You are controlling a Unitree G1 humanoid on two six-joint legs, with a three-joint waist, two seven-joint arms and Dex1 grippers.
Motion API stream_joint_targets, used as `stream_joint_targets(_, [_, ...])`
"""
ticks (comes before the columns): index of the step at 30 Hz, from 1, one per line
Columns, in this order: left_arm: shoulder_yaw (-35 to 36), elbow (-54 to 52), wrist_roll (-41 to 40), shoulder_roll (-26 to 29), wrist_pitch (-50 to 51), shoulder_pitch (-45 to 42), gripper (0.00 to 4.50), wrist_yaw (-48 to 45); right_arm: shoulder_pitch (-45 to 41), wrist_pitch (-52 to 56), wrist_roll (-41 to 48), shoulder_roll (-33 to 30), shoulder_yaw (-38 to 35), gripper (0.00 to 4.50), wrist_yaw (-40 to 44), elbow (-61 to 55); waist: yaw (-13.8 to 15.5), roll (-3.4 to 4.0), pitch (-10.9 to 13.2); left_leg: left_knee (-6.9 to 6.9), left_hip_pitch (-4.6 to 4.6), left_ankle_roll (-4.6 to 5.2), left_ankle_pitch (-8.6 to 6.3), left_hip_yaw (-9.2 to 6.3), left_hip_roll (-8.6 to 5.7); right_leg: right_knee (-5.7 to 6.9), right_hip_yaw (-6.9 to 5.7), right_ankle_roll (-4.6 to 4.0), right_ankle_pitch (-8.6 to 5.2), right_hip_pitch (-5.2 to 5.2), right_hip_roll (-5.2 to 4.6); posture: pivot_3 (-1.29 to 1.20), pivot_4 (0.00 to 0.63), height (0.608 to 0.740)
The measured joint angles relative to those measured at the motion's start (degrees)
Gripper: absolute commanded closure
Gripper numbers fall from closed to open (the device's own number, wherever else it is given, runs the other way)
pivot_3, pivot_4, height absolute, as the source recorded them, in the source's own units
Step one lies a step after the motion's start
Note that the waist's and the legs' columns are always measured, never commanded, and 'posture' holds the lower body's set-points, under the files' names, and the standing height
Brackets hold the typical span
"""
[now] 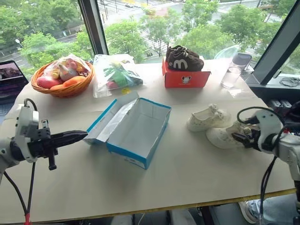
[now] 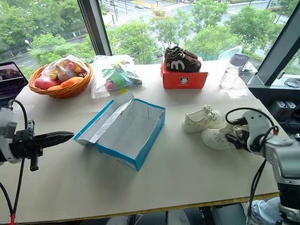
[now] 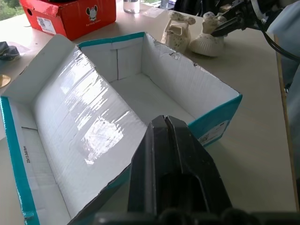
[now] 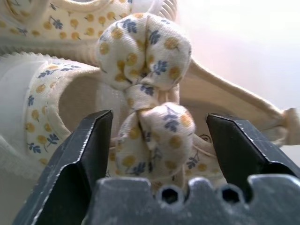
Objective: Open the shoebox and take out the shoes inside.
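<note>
Flanking shoebox (image 1: 136, 129): fruit basket (image 1: 63, 77), red box (image 1: 186, 77), shoes (image 1: 218, 126).

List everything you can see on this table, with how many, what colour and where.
shoebox: one, blue, white inside, open and empty, table centre.
shoes: two, cream-white, on the table right of the shoebox.
red box: one, at the back, dark brown shoes on top.
basket: one, orange wicker, toys inside, back left.
plastic bag: one, clear, beside the basket.
glass: one, clear, back right.
left hand: black, shut, left of the shoebox.
right hand: black, open, astride the nearer shoe's bow.
</note>
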Motion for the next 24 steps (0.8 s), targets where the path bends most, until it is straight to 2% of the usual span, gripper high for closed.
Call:
stream_joint_targets(5, [-0.1,0.0,0.2,0.0,-0.1,0.0,4.5,0.0,4.1,-0.1,0.5,-4.9,-3.4,0.83,4.9,-3.2,-0.1,-0.01,0.0,0.0,0.0,0.0,0.0,0.01,0.01,0.0,0.01,0.01,0.0,-0.02,0.01,0.0,0.15,0.74])
stream_joint_targets(14, [-0.2,0.4,0.9,-0.3,-0.8,-0.1,4.5,-0.2,7.5,-0.5,4.2,-7.2,-10.2,0.83,12.0,-10.6,-0.2,-0.02,0.0,0.0,0.02,0.0,0.0,0.06,0.02,0.0,0.03,0.02,0.0,0.0,0.01,0.0,0.15,0.74])
stream_joint_targets(21, [-0.5,1.1,1.0,-0.3,-0.9,-0.5,4.5,-0.1,1.6,-0.6,6.1,-7.2,-16.1,0.83,12.1,-9.5,-0.3,-0.03,0.0,0.0,0.01,0.0,0.0,0.06,0.03,-0.01,0.03,0.03,0.01,-0.01,0.01,0.0,0.15,0.74])
stream_joint_targets(24, [-0.8,1.3,1.6,-0.7,-1.3,-0.9,4.5,0.9,-4.0,-1.1,8.2,-4.1,-17.4,0.83,11.0,-8.8,-0.4,-0.03,0.0,0.01,0.05,0.0,0.0,0.08,0.03,-0.01,0.06,0.03,0.01,0.03,0.01,0.0,0.15,0.74])
